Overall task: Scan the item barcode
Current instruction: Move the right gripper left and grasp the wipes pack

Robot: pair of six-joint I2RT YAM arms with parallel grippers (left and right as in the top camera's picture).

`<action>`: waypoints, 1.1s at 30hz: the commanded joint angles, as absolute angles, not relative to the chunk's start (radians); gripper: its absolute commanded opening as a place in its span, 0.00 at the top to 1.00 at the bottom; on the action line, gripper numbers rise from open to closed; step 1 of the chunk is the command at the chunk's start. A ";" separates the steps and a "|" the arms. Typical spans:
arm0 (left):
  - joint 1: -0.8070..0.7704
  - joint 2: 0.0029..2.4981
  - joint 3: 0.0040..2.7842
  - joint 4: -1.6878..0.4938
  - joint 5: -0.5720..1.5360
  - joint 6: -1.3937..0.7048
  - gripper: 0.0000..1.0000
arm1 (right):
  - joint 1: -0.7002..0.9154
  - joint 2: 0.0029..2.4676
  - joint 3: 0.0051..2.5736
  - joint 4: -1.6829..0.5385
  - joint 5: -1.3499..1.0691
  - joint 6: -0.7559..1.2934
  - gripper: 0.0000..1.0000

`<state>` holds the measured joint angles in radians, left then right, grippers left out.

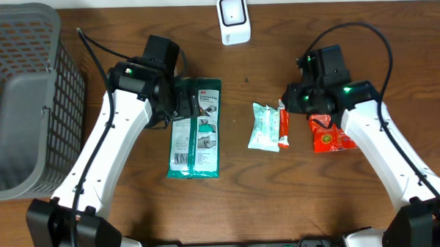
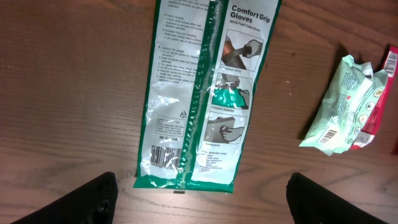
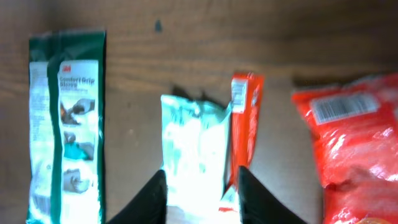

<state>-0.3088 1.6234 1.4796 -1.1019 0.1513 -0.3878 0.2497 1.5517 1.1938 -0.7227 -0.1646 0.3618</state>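
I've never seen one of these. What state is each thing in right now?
Gloves pack: lying flat, barcode side up.
Pale green pouch: lying flat, crumpled.
Orange packet: flat, beside the pouch.
Red bag: flat, barcode up.
Scanner: standing upright.
Basket: upright.
Left gripper: open above gloves pack.
Right gripper: partly open and closing above the table, empty.

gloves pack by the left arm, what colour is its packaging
Dark green with white panels; the gloves pack shows best in the left wrist view.

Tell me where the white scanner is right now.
Overhead view: the white scanner stands at the far edge of the table, near the middle, beyond the glove packet and the pale green pouch.
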 commanded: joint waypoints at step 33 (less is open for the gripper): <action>-0.456 1.768 1.473 -0.803 0.221 -0.377 0.47 | 0.213 1.670 0.901 -0.374 -0.451 0.279 0.59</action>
